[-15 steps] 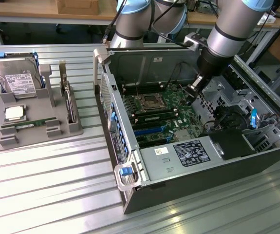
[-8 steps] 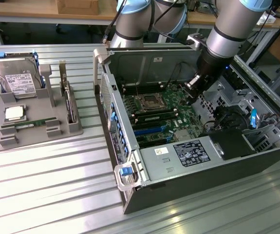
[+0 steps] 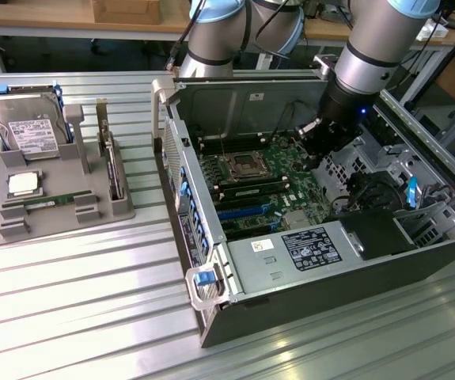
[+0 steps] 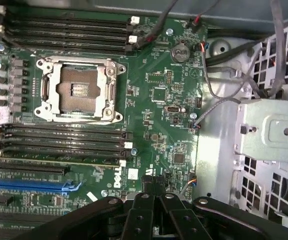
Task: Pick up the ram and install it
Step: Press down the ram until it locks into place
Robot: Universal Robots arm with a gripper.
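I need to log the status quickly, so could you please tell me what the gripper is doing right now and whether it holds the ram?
Gripper: closed and empty, above the motherboard. The ram lies in the grey tray.

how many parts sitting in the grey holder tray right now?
4. Hard drive upright at the back, CPU chip flat below it, ram lying along the front, and a board standing on edge at the exterior view's right of the tray. None looks hidden.

Green motherboard (image 4: 154,100) with empty CPU socket (image 4: 78,87), flanked by black memory slots (image 4: 63,142); gripper (image 4: 156,197) linkage above the board
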